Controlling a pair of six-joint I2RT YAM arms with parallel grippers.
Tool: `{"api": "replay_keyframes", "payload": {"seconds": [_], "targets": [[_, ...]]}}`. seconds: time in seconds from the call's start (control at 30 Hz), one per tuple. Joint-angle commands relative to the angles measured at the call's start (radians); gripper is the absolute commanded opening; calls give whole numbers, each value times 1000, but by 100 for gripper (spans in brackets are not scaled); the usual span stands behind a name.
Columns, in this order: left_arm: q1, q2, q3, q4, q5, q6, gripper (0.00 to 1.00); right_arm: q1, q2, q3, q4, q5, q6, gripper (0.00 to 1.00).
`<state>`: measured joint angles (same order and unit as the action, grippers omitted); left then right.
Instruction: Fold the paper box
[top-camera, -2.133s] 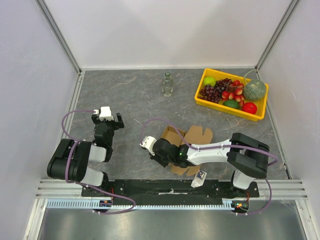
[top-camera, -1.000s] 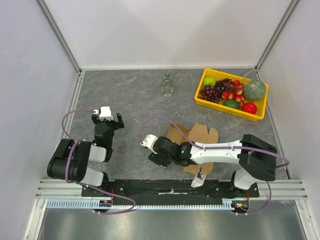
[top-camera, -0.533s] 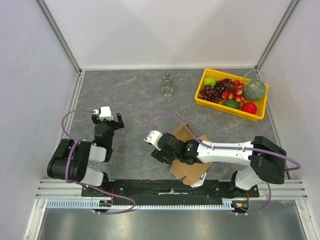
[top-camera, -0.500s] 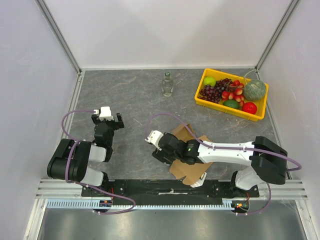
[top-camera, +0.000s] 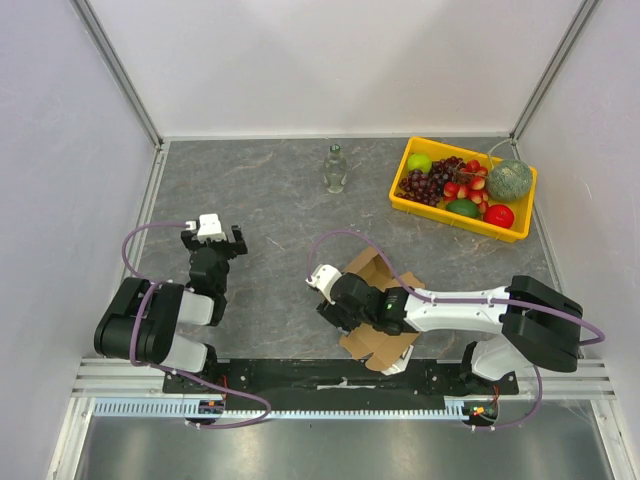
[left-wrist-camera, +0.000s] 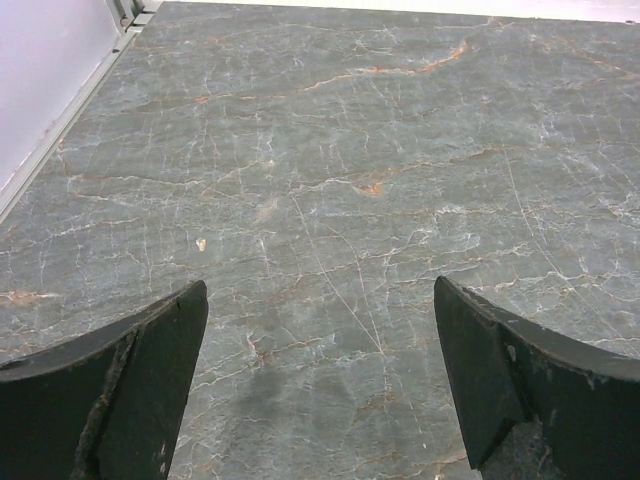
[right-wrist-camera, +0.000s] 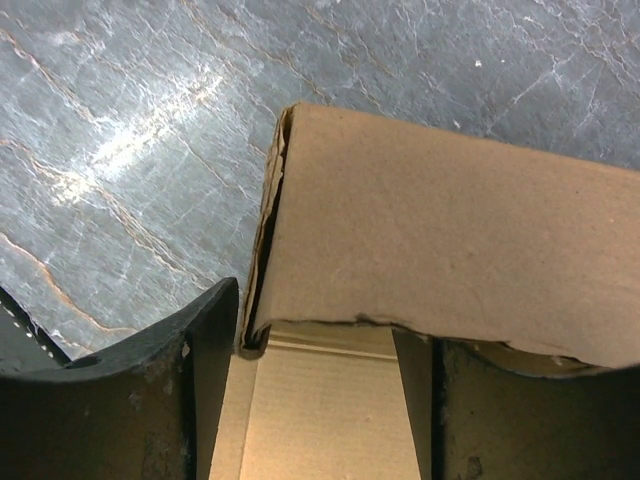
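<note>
Grey marbled tabletop (top-camera: 270, 200) bears the partly folded brown cardboard paper box (top-camera: 372, 345), long axis near-to-far. Black right gripper (right-wrist-camera: 330, 330) straddles a raised flap at the box's left end — fingers apart, clamping unclear; black left gripper (left-wrist-camera: 320, 290), spread wide, hangs well left of the box.

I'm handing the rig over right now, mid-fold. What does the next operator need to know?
Left pincer: open, empty, over bare table, away from the work.
Right pincer: jaws straddle a raised panel of the paper box; I cannot tell whether they clamp it.
Box: toward the table's near edge, partly under the right arm.
Done: one panel folded up over the sheet.
Left: the remaining folds; it is not yet a closed carton.
</note>
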<state>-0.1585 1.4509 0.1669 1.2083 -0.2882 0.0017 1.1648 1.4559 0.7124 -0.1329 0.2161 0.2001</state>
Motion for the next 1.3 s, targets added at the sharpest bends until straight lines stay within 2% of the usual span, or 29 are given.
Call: {"api": "replay_keyframes", "payload": {"seconds": [0.0,0.07,0.1,0.13,0.2,0.3,0.43,0.57,0.67,0.93,1.27], "targets": [[-4,-17,-17,98,-28,32,100,-2,-37,-34,127,3,45,68],[-4,-50,-35,106,-14,37,100,-2,-45,-59,182,8,54,66],[-13,-82,-38,96,-57,44,100,-2,-48,-70,202,14,59,66],[-28,-139,-32,33,-77,44,100,-2,-48,-79,216,19,64,64],[-33,-257,12,-167,-89,26,100,-2,-45,-99,245,26,73,61],[-35,-375,140,-503,-123,-110,100,-4,-46,-123,283,46,81,57],[-35,-417,245,-708,-40,-241,100,-2,-74,-166,349,69,88,55],[-35,-393,348,-861,72,-289,100,-4,-91,-195,395,81,97,54],[-33,-380,390,-917,133,-304,100,-2,-83,-195,409,81,93,54],[-33,-385,413,-932,279,-307,100,-2,-49,-179,437,75,84,53],[-33,-340,528,-1053,417,-295,100,-2,30,-91,342,29,-13,32]]}}
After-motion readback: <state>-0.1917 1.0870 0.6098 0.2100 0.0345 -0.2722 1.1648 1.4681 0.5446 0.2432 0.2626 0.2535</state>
